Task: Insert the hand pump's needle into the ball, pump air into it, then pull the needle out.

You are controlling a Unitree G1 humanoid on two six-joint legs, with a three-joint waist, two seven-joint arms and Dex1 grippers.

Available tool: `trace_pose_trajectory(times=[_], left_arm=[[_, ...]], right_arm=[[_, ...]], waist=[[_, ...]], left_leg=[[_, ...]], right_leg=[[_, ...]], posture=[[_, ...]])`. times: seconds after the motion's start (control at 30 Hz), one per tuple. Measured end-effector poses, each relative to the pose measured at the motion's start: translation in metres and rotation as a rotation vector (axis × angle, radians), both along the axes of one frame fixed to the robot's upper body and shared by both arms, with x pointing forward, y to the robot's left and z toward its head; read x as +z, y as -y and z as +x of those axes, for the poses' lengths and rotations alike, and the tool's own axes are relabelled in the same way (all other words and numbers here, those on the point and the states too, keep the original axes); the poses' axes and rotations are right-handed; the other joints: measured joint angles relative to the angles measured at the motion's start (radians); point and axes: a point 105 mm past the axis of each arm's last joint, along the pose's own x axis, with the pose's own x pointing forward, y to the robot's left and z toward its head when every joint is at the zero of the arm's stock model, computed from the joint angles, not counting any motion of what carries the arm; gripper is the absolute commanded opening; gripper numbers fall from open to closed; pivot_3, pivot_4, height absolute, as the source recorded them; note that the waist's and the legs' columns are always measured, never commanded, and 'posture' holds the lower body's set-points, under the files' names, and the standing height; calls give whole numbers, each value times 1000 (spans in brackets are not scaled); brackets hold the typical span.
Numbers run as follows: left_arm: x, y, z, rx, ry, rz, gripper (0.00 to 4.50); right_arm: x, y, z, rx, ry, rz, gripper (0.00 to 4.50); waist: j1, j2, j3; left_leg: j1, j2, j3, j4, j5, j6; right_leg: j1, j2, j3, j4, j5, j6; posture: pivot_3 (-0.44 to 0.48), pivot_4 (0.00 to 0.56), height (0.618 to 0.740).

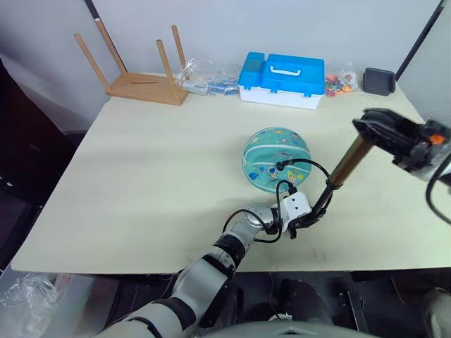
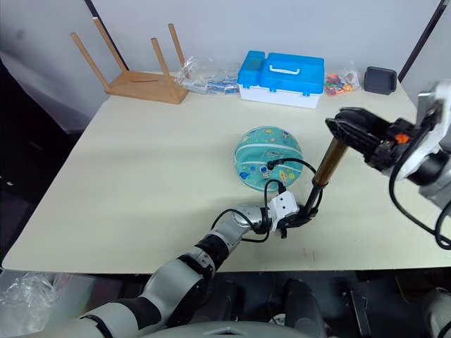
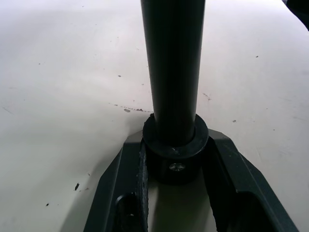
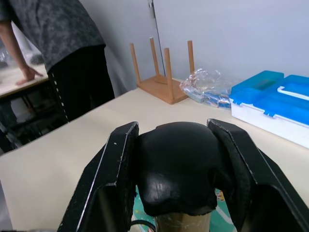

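The teal ball [image 1: 271, 153] lies on the table right of centre. The hand pump [image 1: 350, 163] stands tilted just to its right, amber barrel rising up and to the right. My left gripper [image 1: 308, 217] is shut on the pump's black lower end [image 3: 175, 159] near the table top. My right gripper [image 1: 368, 130] is shut on the black handle [image 4: 176, 169] at the top. The thin black hose [image 1: 315, 164] loops from the pump's base to a black fitting [image 1: 280, 167] set against the ball's upper face. The needle's metal pin is hidden there.
A blue-and-white case [image 1: 282, 79] stands at the back, with an upturned wooden stool [image 1: 144, 84] and plastic bags [image 1: 204, 77] to its left. A black tray [image 1: 378, 81] sits at the back right corner. A person [image 4: 58, 38] stands beyond the table's left side.
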Motion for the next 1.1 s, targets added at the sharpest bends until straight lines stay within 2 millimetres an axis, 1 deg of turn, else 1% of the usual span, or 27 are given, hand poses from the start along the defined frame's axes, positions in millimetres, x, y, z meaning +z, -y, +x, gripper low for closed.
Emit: trace_pose_trajectory(times=[0.07,0.17,0.2,0.27,0.3,0.4,0.43,0.47,0.6,0.7,0.77,0.8,0.93,1.0,1.03,1.07,1.1], left_arm=[[-1,0,0,3,-2,2,1069],[-2,-1,0,10,-7,6,1069],[-3,-1,0,11,-8,8,1069],[-5,-3,0,20,-13,13,1069],[-5,-3,0,22,-14,13,1069],[-7,-4,0,29,-17,14,1069],[-7,-4,0,32,-17,14,1069],[-7,-4,0,33,-18,14,1069],[-9,-5,-1,37,-26,15,1068],[-9,-4,-1,38,-27,15,1068],[-9,-4,-1,38,-27,15,1068],[-8,-4,-1,36,-27,15,1068],[-7,-3,-1,31,-21,11,1068],[-3,-2,0,22,-10,2,1068],[-3,-1,0,19,-8,1,1068],[-2,-1,0,14,-5,0,1068],[-2,-1,0,11,-5,-1,1068]], right_arm=[[-8,0,-1,-11,7,6,1768],[-30,-1,2,-21,-9,9,1768],[-34,-2,2,-22,-9,7,1768],[-58,-5,5,-15,-41,-3,1768],[-61,-5,5,-13,-47,-4,1768],[-82,-10,10,-6,-74,-18,1768],[-92,-14,13,0,-88,-25,1768],[-96,-15,14,1,-94,-29,1768],[-121,-20,19,-3,-131,-50,1768],[-137,-21,19,-15,-171,-59,1768],[-136,-21,19,-14,-165,-64,1768],[-130,-20,19,-19,-148,-63,1768],[-118,-13,18,-27,-170,-63,1768],[-90,-9,18,-18,-150,-56,1768],[-80,-8,17,-13,-138,-54,1768],[-60,-6,16,-4,-108,-51,1767],[-51,-6,14,0,-88,-46,1767]], waist=[[0,-2,-1],[-2,-4,-4],[-3,-5,-5],[-3,-7,-6],[-3,-7,-6],[-5,-7,-7],[-5,-8,-7],[-4,-7,-8],[-4,-10,-13],[-4,-9,-13],[-4,-8,-13],[-4,-8,-13],[-3,-4,-10],[-2,2,-4],[-2,3,-3],[-2,3,-2],[-2,3,-2]], left_leg=[[0,0,0,0,0,0],[2,0,0,0,0,0],[3,0,0,0,0,0],[10,1,0,0,0,0],[11,1,0,0,0,0],[16,2,0,-1,0,0],[16,3,0,-1,0,0],[16,3,0,-1,0,0],[16,3,-1,-1,0,0],[16,3,0,-1,0,0],[16,2,0,-1,0,0],[16,3,-1,-1,0,0],[14,2,0,-1,0,0],[12,0,0,-1,0,0],[10,0,0,-1,0,0],[7,0,0,-1,0,0],[7,0,0,-1,0,0]], right_leg=[[0,0,0,0,0,0],[1,1,0,1,0,0],[2,1,0,1,0,1],[8,1,0,1,-3,4],[8,1,0,1,-3,4],[12,2,0,1,-4,5],[12,3,0,1,-4,5],[12,3,0,1,-4,5],[13,4,0,1,-4,5],[12,3,0,1,-4,5],[12,3,0,1,-4,5],[12,3,0,1,-4,5],[11,2,0,1,-3,5],[9,0,0,1,-3,5],[8,0,0,1,-3,5],[5,0,0,1,-2,3],[5,0,0,1,-2,3]], posture=[[0,150,740],[0,150,740],[0,150,740],[0,150,740],[0,150,740],[0,150,740],[0,150,740],[0,150,740],[0,150,740],[0,150,740],[0,150,740],[0,150,740],[0,150,740],[0,150,740],[0,150,740],[0,150,740],[0,150,740]])
